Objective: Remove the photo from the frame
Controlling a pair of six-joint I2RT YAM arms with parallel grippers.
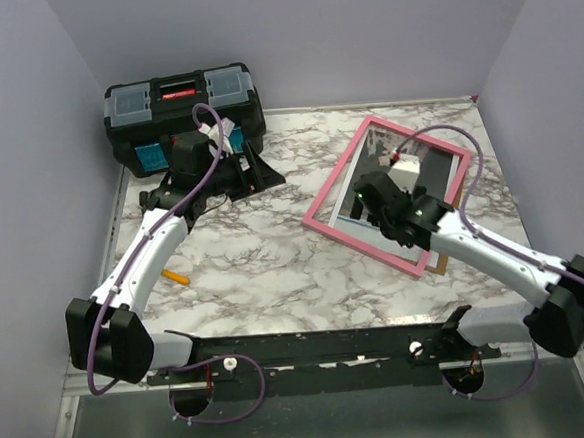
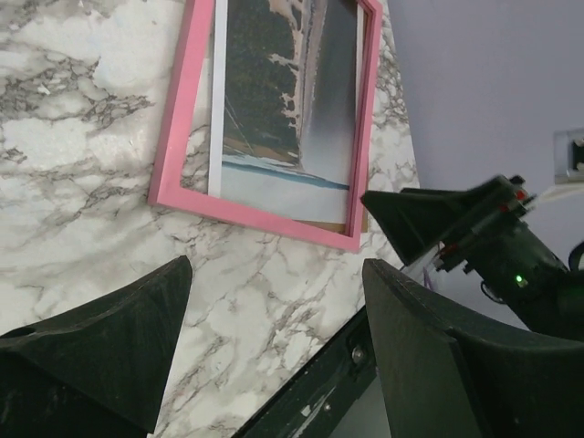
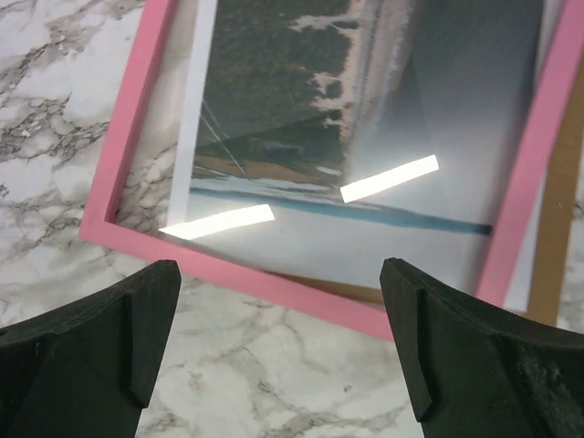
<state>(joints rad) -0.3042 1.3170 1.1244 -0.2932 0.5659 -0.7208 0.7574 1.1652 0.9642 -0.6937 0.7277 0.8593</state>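
The pink frame lies flat on the marble table at the right, with the photo inside it, lying skewed behind glare. My right gripper hovers open over the frame's near-left part. In the right wrist view its open fingers sit above bare marble just off the frame's pink border, the photo beyond them. A brown backing board pokes out past the frame's right side. My left gripper is open and empty beside the toolbox. The left wrist view shows its open fingers facing the frame, well apart from it.
A black toolbox stands at the back left. A small orange stick lies near the left arm. A black rail runs along the near edge. Lilac walls close in the table on three sides.
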